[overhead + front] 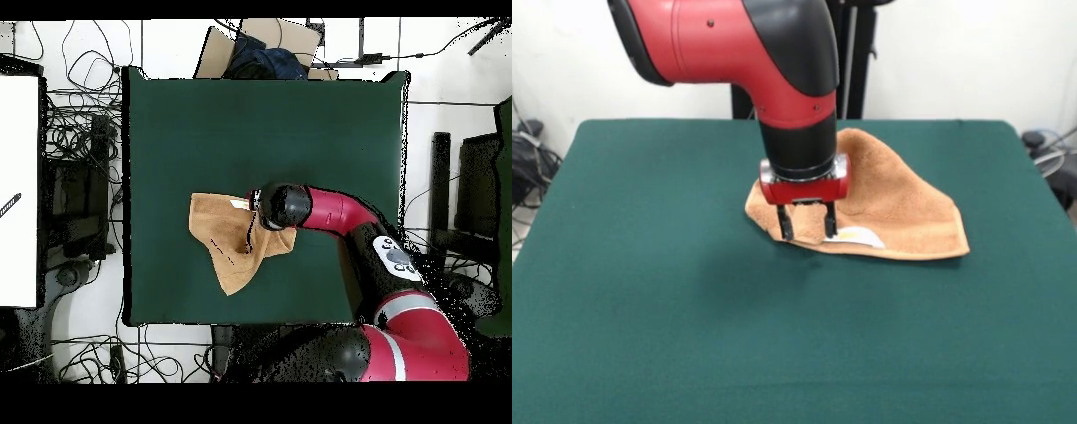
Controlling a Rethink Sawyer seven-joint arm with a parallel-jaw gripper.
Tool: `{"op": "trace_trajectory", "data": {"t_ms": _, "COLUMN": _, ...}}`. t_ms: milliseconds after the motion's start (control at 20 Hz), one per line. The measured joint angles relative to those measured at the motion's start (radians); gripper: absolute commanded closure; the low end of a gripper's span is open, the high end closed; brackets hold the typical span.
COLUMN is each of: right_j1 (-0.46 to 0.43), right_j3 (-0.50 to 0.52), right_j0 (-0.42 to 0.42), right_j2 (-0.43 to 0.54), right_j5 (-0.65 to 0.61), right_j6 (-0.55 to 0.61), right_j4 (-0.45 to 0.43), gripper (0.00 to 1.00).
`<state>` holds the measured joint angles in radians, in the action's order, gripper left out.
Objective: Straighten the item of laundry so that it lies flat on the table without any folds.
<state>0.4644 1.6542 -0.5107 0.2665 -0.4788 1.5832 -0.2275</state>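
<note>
1. Dark green felt-topped rectangular table (644,309): it carries 1 cloth item; most of its tabletop is bare.
2. Orange-tan terry-cloth towel (900,212): it lies toward the middle of the tabletop, nearer the far edge in the front view. It is not flat; it forms an irregular, roughly triangular shape with folded layers, 1 point reaching toward the far edge and 1 toward the right edge in the front view. In the overhead view it sits left of the tabletop's centre, tapering toward the bottom edge.
3. Small white label (861,237): it shows at the towel's near edge, just beside the fingers.
4. Red and black arm (777,53): it comes down over the towel's left part in the front view.
5. Gripper (808,223): its 2 dark fingers (786,224) point downward, standing apart, with a raised flap of towel edge between them; they do not pinch it.
</note>
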Motion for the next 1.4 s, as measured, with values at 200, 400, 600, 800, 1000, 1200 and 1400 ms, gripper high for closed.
{"op": "trace_trajectory", "data": {"t_ms": 200, "right_j1": 0.009, "right_j3": 0.002, "right_j0": -0.002, "right_j2": 0.000, "right_j5": 0.000, "right_j6": 0.000, "right_j4": 0.000, "gripper": 0.00}}
{"op": "trace_trajectory", "data": {"t_ms": 400, "right_j1": 0.009, "right_j3": 0.002, "right_j0": -0.005, "right_j2": 0.000, "right_j5": 0.000, "right_j6": 0.000, "right_j4": 0.000, "gripper": 0.00}}
{"op": "trace_trajectory", "data": {"t_ms": 600, "right_j1": 0.009, "right_j3": 0.002, "right_j0": -0.009, "right_j2": 0.000, "right_j5": 0.000, "right_j6": 0.000, "right_j4": 0.000, "gripper": 0.00}}
{"op": "trace_trajectory", "data": {"t_ms": 800, "right_j1": 0.009, "right_j3": 0.007, "right_j0": -0.014, "right_j2": 0.000, "right_j5": 0.000, "right_j6": 0.000, "right_j4": -0.001, "gripper": 0.00}}
{"op": "trace_trajectory", "data": {"t_ms": 1000, "right_j1": 0.007, "right_j3": 0.011, "right_j0": -0.013, "right_j2": 0.000, "right_j5": 0.027, "right_j6": 0.000, "right_j4": -0.019, "gripper": 0.00}}
{"op": "trace_trajectory", "data": {"t_ms": 1200, "right_j1": 0.004, "right_j3": 0.028, "right_j0": -0.009, "right_j2": -0.002, "right_j5": 0.095, "right_j6": 0.000, "right_j4": -0.047, "gripper": 0.00}}
{"op": "trace_trajectory", "data": {"t_ms": 1400, "right_j1": 0.004, "right_j3": 0.060, "right_j0": 0.000, "right_j2": -0.006, "right_j5": 0.148, "right_j6": 0.000, "right_j4": -0.053, "gripper": 0.00}}
